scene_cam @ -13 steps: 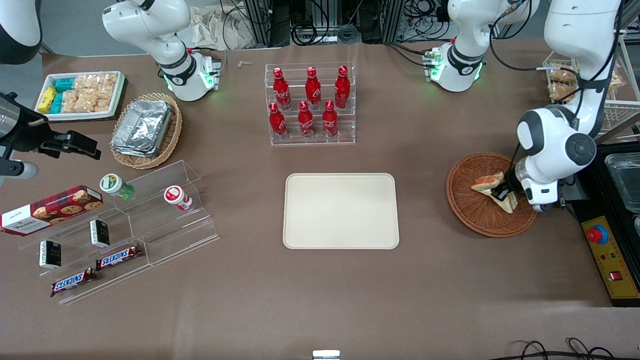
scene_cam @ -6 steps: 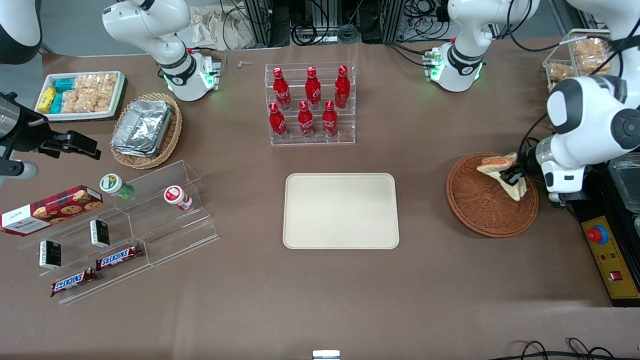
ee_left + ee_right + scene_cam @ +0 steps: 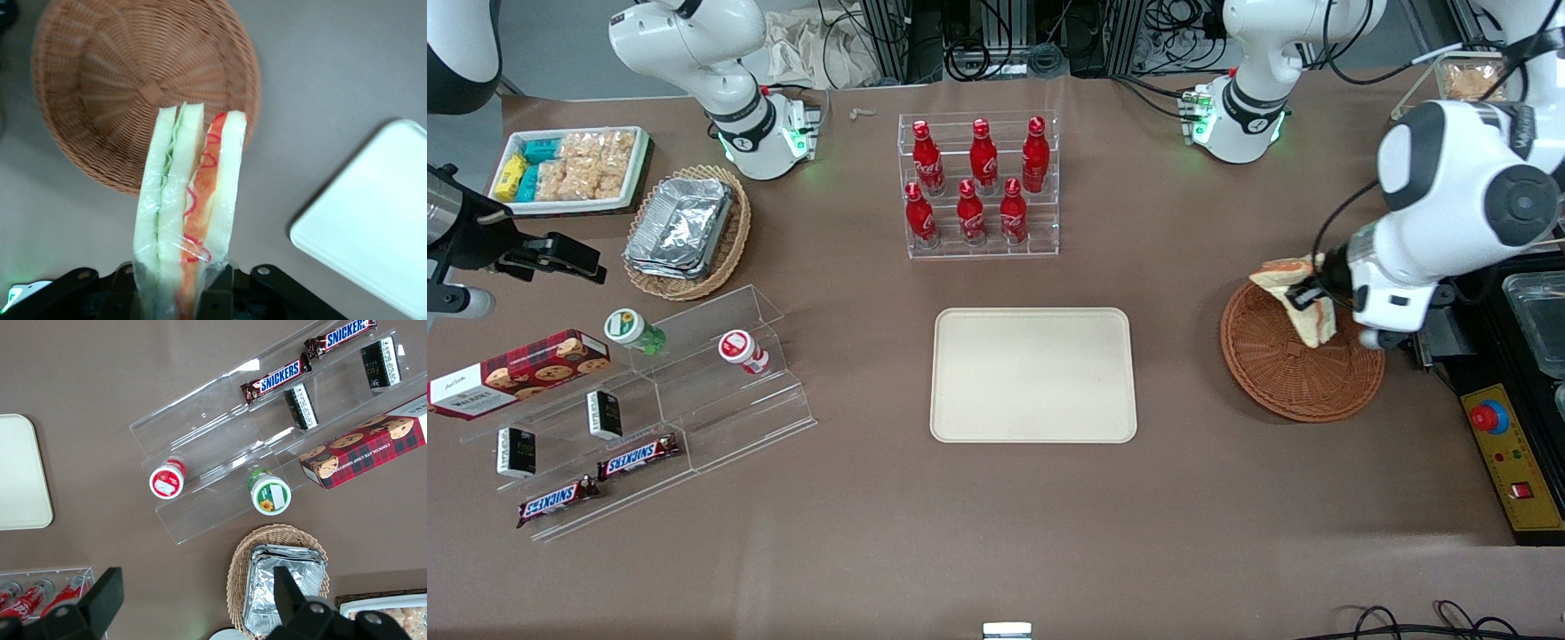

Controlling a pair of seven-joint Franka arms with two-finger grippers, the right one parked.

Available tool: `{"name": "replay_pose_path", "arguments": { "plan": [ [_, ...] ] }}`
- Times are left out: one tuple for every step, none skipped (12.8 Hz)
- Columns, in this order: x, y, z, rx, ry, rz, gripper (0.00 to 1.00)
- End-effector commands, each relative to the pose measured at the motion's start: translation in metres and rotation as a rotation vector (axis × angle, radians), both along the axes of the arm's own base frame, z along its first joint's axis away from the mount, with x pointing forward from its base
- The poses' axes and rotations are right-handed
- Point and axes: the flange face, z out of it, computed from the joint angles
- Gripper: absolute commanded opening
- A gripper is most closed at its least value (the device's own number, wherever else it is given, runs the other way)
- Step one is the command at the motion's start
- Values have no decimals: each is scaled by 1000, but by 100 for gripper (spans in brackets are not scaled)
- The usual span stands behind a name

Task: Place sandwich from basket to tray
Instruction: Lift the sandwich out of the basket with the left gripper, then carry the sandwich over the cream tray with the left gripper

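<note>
The bench (image 3: 996,533), covered w/ a plain brown sheet, carried everything; cables and metal framing crowded the edge farthest from the front camera. Largest task item was the tray (image 3: 1034,374), bare, mid-bench, probably set there so the working arm had an easy reach. Next, the basket (image 3: 1280,373) toward the working arm's end, nothing in it. The gripper (image 3: 1307,293) hung above the basket's rim on the side farther from the front camera, jaws clamped on the sandwich (image 3: 1303,298), which was clear of the weave and up in the air. In the wrist view the sandwich (image 3: 187,213) stood on edge, wrapped in clear film, green filling in one half and red in the other, gripped at one end w/ the rest sticking out past the jaws; basket (image 3: 133,87) and a corner of the tray (image 3: 373,227) showed below it. Holding it at that end likely kept the wedge from splaying. Judged: lift done, carry to tray not yet made. Other stuff: bottle rack (image 3: 978,187) farther from the camera than the tray; foil containers (image 3: 680,227) and snack shelves (image 3: 658,400) toward the parked arm's end.
</note>
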Motion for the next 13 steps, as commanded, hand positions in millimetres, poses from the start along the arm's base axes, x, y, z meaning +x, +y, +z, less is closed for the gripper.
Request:
{"name": "replay_pose_path", "arguments": {
  "plan": [
    [-5,-52,6,3,-20,-122,0],
    [-8,-74,3,-3,-37,-170,0],
    [-9,-92,-1,-12,-52,-216,0],
    [-12,-111,-4,-21,-70,-251,0],
    [-14,-130,-9,-29,-84,-285,0],
    [-16,-144,-13,-20,-102,-321,0],
    [-18,-157,-21,-16,-109,-355,0],
    [-19,-171,-30,-22,-123,-384,0],
    [-17,-180,-41,-26,-133,-405,0],
    [-16,-189,-54,-27,-140,-425,0],
    [-13,-194,-69,-31,-141,-439,0],
    [-9,-197,-81,-38,-153,-443,0],
    [-6,-204,-91,-55,-162,-450,0]
  ]
}}
